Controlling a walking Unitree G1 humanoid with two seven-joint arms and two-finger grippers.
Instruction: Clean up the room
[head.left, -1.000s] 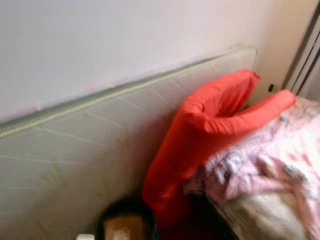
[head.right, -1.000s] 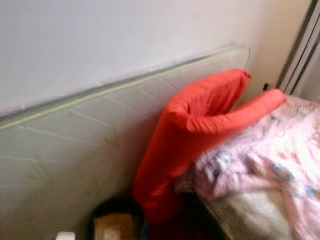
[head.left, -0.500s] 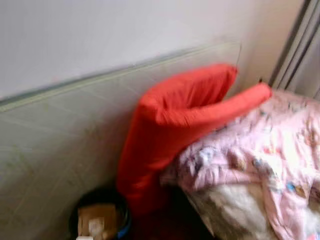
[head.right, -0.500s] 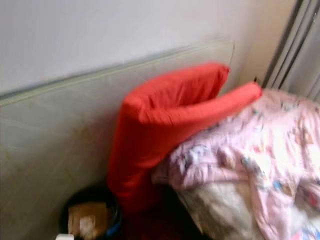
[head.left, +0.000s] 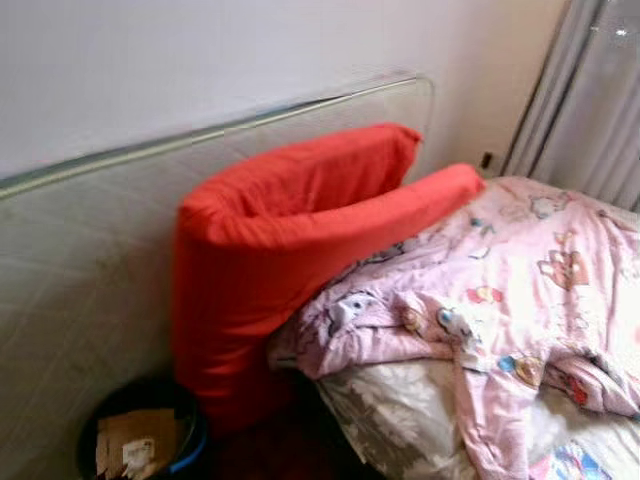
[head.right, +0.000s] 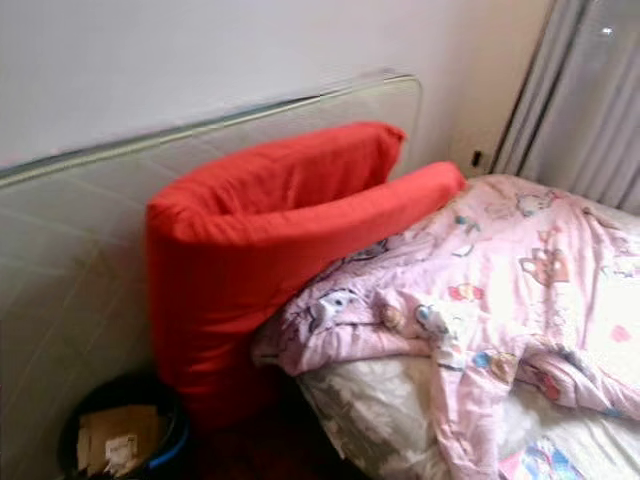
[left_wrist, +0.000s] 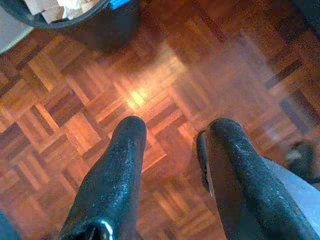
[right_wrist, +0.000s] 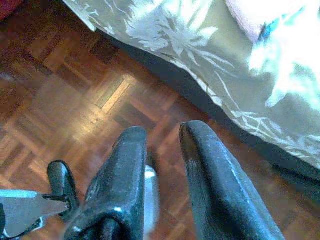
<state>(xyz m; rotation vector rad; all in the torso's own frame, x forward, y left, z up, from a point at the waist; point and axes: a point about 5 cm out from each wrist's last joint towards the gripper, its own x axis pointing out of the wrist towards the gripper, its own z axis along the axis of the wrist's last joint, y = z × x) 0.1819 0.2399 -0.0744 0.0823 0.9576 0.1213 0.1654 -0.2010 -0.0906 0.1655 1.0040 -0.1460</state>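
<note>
Swung right since a second ago, bringing rumpled pink blanket (head.left: 500, 320) on bed (head.right: 400, 425) ahead, red cushion (head.left: 290, 260) and bin (head.left: 140, 445) alongside. Left tool (left_wrist: 170, 150) and right tool (right_wrist: 162, 145) low over wooden floor (left_wrist: 65, 115), fingers parted, empty. Probably approaching bed to tidy.

Rumpled pink quilt (head.left: 520, 290) on bed (head.left: 400, 420).

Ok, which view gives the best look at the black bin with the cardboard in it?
The left eye view: the black bin sits on the floor beside the red cushion, cardboard visible inside. The right eye view shows it much the same, nearer the picture's corner. The left wrist view catches just its rim above the parquet.
</note>
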